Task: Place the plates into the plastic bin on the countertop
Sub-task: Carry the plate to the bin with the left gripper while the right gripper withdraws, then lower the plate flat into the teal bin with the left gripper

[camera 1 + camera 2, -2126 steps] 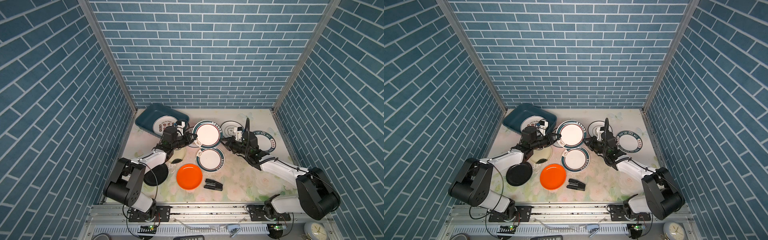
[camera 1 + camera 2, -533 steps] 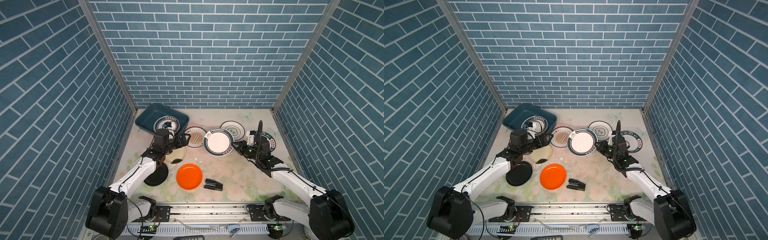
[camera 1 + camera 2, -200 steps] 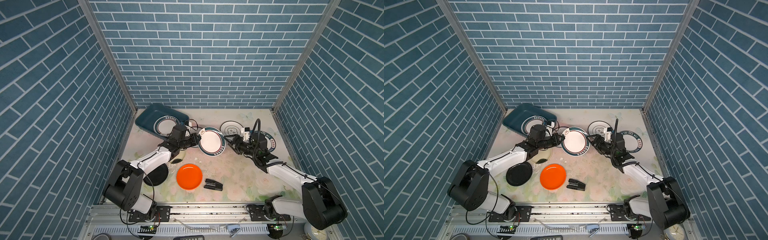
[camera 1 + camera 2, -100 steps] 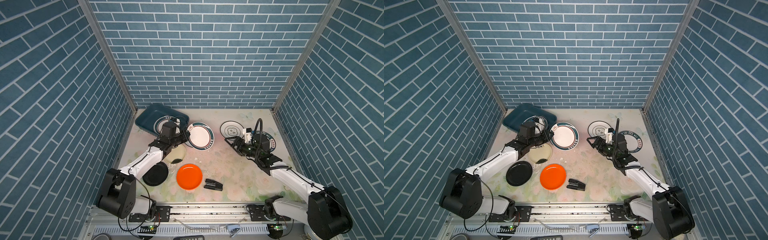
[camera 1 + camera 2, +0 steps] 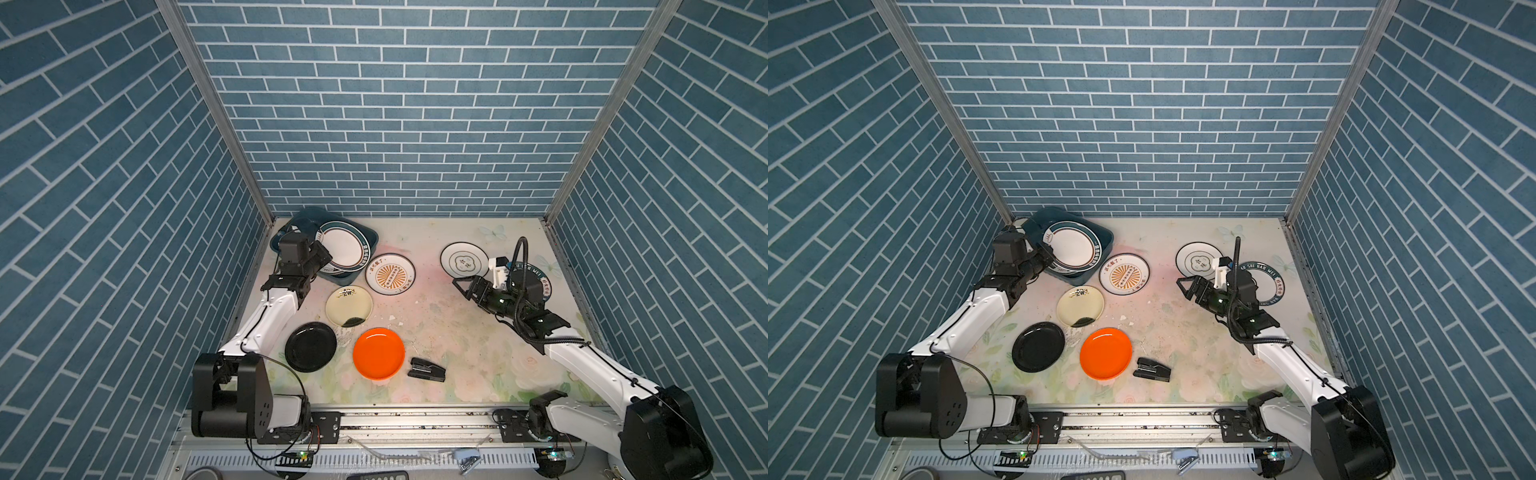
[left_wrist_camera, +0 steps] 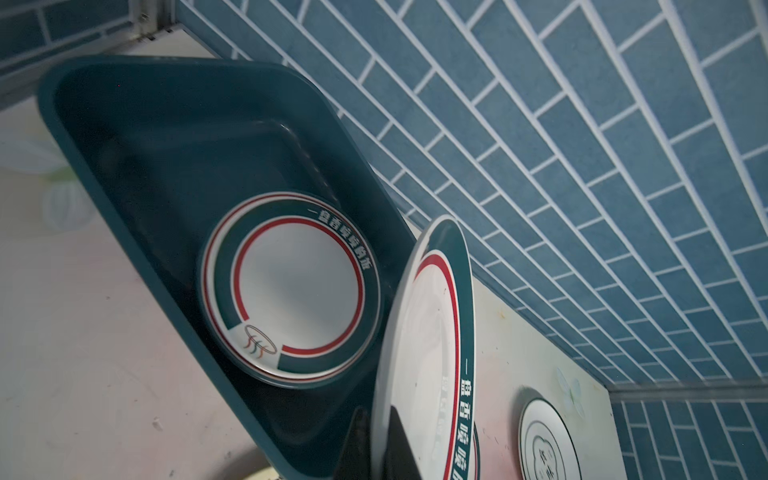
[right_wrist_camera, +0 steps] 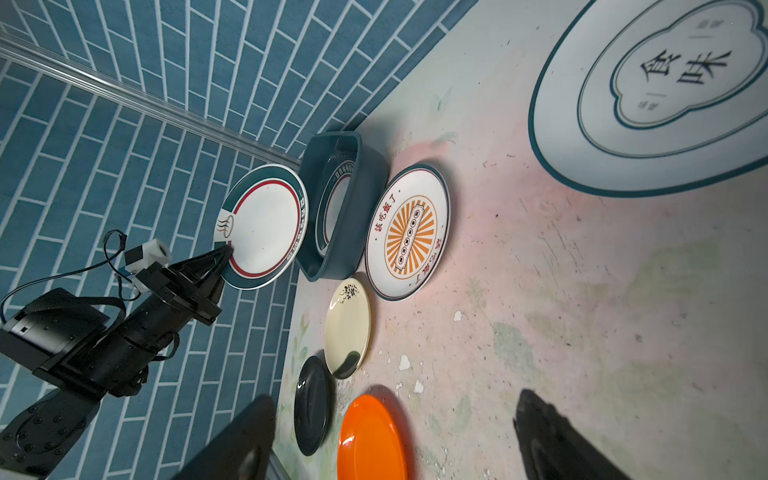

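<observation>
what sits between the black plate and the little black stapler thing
The orange plate lies between the black plate and the stapler-like object, nearer the stapler-like object. Both top views show this.

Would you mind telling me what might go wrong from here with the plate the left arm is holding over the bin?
The left pincer grips the tilted teal-rimmed plate only at its rim, so it might slip early. Released from this height, it may catch the bin wall or clatter onto the plate inside.
</observation>
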You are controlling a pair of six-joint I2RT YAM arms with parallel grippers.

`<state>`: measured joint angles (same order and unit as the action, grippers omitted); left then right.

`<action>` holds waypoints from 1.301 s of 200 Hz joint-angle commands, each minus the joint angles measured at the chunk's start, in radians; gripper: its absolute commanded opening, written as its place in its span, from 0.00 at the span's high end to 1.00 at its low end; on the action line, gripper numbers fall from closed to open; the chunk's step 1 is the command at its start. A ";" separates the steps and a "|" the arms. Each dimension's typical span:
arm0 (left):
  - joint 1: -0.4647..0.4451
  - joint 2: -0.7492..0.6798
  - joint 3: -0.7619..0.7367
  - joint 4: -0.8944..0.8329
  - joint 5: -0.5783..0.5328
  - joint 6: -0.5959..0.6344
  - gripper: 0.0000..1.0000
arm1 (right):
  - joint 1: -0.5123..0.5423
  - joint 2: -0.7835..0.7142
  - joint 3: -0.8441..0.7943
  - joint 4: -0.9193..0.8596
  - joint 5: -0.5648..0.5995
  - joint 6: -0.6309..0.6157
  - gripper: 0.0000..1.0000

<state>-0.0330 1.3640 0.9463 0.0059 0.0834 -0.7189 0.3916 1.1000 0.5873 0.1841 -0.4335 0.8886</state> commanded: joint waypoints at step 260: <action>0.123 0.570 0.324 0.049 0.213 -0.025 0.68 | -0.002 0.017 -0.005 -0.075 0.103 -0.049 0.11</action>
<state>0.0895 1.9011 1.2671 0.0124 0.2432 -0.7311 0.3916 1.1057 0.5407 0.1265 -0.3424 0.8623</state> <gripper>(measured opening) 0.241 0.895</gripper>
